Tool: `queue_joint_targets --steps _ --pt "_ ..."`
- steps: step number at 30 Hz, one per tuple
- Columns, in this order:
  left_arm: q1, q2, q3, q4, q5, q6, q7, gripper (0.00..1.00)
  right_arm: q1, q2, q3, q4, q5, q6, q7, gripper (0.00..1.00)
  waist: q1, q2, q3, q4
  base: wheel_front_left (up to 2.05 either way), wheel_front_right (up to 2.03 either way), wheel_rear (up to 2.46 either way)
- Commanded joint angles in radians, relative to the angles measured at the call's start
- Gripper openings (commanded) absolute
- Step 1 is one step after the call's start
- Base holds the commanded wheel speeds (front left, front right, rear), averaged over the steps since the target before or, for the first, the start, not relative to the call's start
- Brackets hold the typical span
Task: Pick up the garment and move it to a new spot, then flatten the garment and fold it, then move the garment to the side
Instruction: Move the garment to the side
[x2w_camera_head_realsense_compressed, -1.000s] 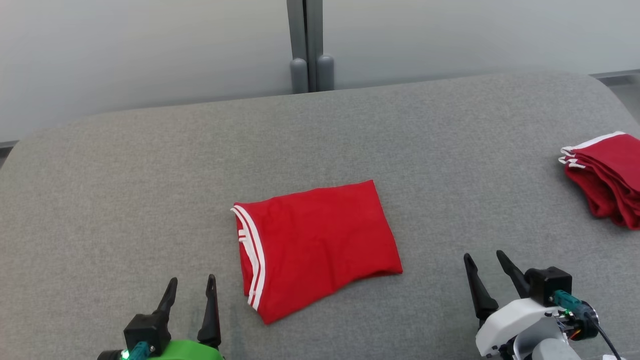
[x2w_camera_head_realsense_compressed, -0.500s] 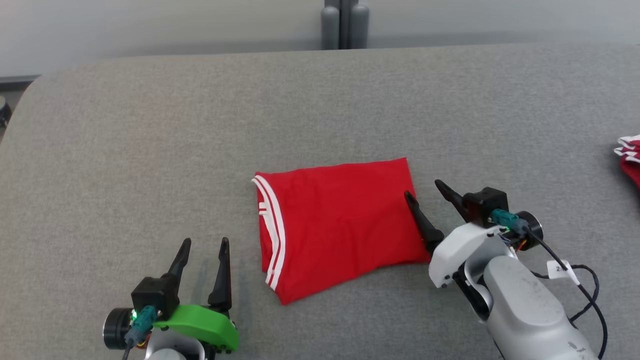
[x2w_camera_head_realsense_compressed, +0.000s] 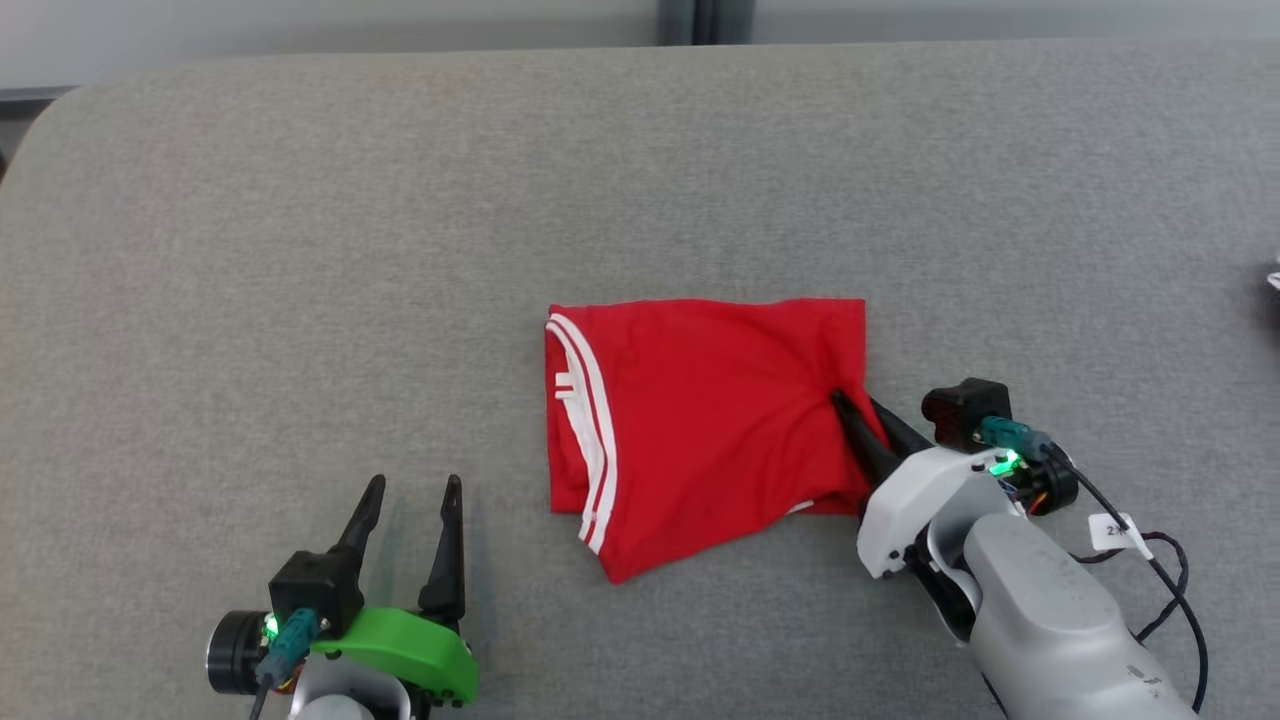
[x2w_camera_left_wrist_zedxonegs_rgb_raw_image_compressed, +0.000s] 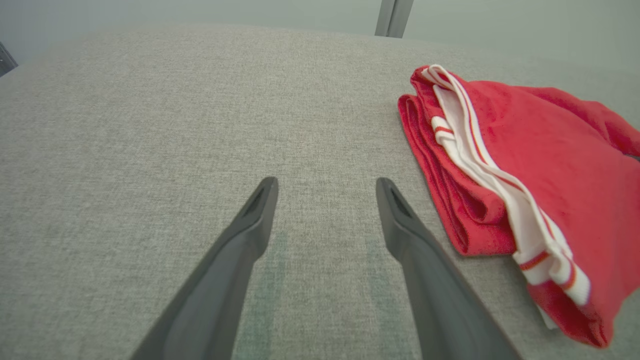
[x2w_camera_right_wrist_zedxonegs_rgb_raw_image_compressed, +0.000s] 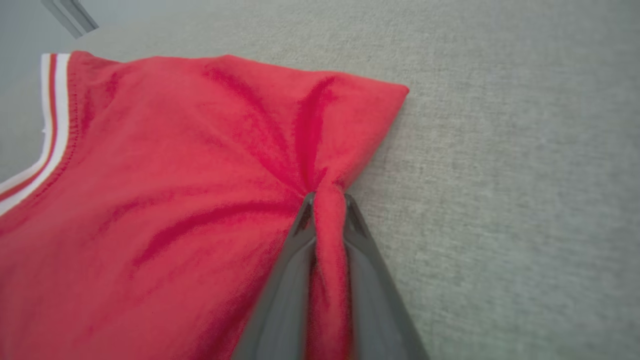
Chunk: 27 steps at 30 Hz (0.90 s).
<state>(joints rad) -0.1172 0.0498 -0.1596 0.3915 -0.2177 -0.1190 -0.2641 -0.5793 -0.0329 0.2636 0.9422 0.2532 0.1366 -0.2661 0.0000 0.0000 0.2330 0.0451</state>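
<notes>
The garment (x2w_camera_head_realsense_compressed: 700, 420) lies folded into a red rectangle on the grey surface, its white-striped trim along the left edge. My right gripper (x2w_camera_head_realsense_compressed: 852, 403) is shut on the garment's right edge, with a bunched ridge of red cloth (x2w_camera_right_wrist_zedxonegs_rgb_raw_image_compressed: 327, 210) pinched between the two dark fingers and creases fanning out from the pinch. Down at the lower left, my left gripper (x2w_camera_head_realsense_compressed: 412, 488) stands open over bare grey cloth, apart from the garment. In the left wrist view the left gripper (x2w_camera_left_wrist_zedxonegs_rgb_raw_image_compressed: 325, 186) has the folded, striped edge of the garment (x2w_camera_left_wrist_zedxonegs_rgb_raw_image_compressed: 500, 165) to its right.
The grey padded surface (x2w_camera_head_realsense_compressed: 300, 250) spreads wide on all sides of the garment. A sliver of another cloth (x2w_camera_head_realsense_compressed: 1273, 280) peeks in at the right edge. A pale wall with a dark post (x2w_camera_head_realsense_compressed: 705, 20) runs behind the surface's far edge.
The head camera tilted down and shifted. My right gripper reached in from the lower right to the garment's right edge and closed on it, bunching the cloth. The left gripper stayed open.
</notes>
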Motion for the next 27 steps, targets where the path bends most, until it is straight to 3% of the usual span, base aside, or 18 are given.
queue_joint_targets --steps 1,9,16,27 --pt "-0.001 0.003 0.0 -0.007 0.011 -0.004 0.0 1.0 0.039 -0.032 -0.029 0.02 -0.013 -0.011 0.005 0.0 0.0 0.0 -0.058 -0.146 0.0 0.0 0.0" --pt "-0.03 0.003 -0.049 -0.02 0.015 -0.01 0.0 1.0 0.093 -0.024 -0.111 -0.051 -0.063 -0.01 0.004 0.0 0.0 0.0 -0.065 -0.398 0.0 0.0 0.0" --pt "-0.038 0.004 -0.088 -0.016 0.003 -0.011 0.0 1.0 0.141 -0.021 -0.121 -0.092 -0.048 -0.008 0.003 0.0 0.0 0.0 -0.052 -0.554 0.0 0.0 0.0" --pt "-0.081 0.005 -0.157 0.017 0.008 -0.013 0.0 1.0 0.195 -0.02 -0.183 -0.17 -0.063 -0.007 0.002 0.0 0.0 0.0 -0.013 -0.59 0.0 0.0 0.0"
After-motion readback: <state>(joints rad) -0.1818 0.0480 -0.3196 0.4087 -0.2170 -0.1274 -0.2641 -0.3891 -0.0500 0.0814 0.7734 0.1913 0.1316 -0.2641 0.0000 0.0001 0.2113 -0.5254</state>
